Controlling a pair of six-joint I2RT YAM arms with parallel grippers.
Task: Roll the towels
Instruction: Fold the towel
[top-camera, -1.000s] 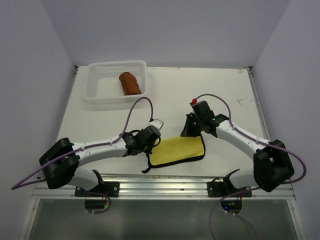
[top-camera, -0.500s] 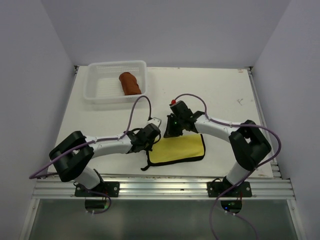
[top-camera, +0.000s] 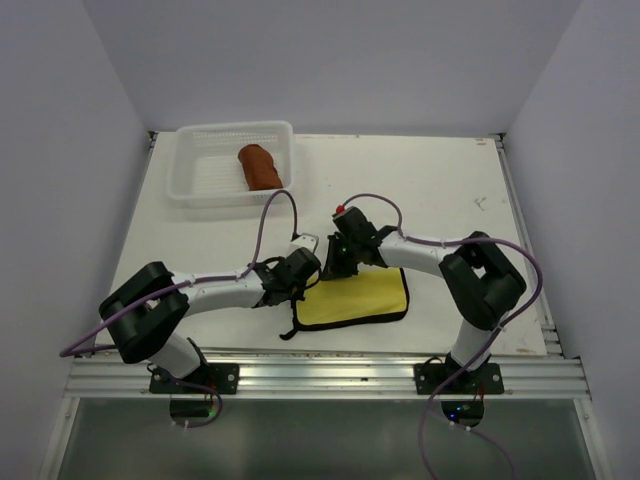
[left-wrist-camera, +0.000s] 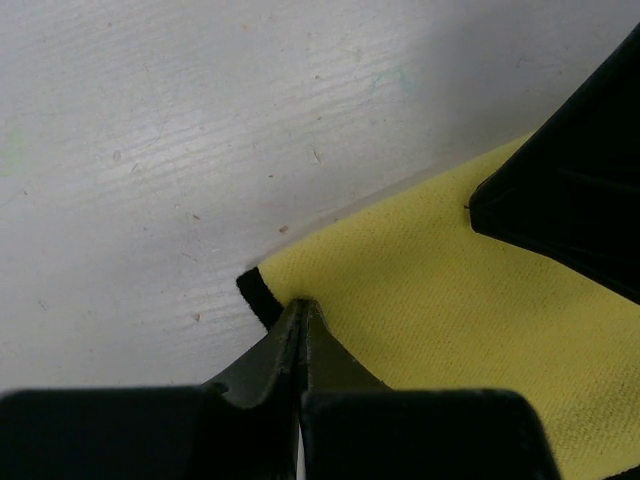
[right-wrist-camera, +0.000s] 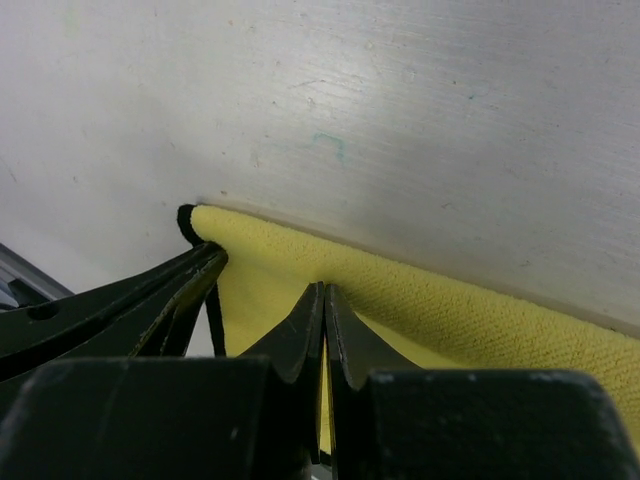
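The yellow towel (top-camera: 358, 298) with a dark hem lies flat near the table's front edge. My left gripper (top-camera: 308, 276) is shut on its far left corner, as the left wrist view shows (left-wrist-camera: 302, 305), with yellow cloth (left-wrist-camera: 430, 290) beyond the tips. My right gripper (top-camera: 336, 270) is shut on the towel's far edge just beside it, and no cloth is pinched between its tips (right-wrist-camera: 324, 290). The left gripper's fingers (right-wrist-camera: 150, 295) show in the right wrist view. The rust-brown towel (top-camera: 260, 166) lies rolled in the basket.
The white mesh basket (top-camera: 235, 130) stands at the table's far left. Both arms' cables arc over the table's middle. The aluminium rail (top-camera: 320, 375) runs along the front edge.
My right gripper has moved left along the towel's far edge until it sits next to the left gripper. The left gripper has stayed at the corner.
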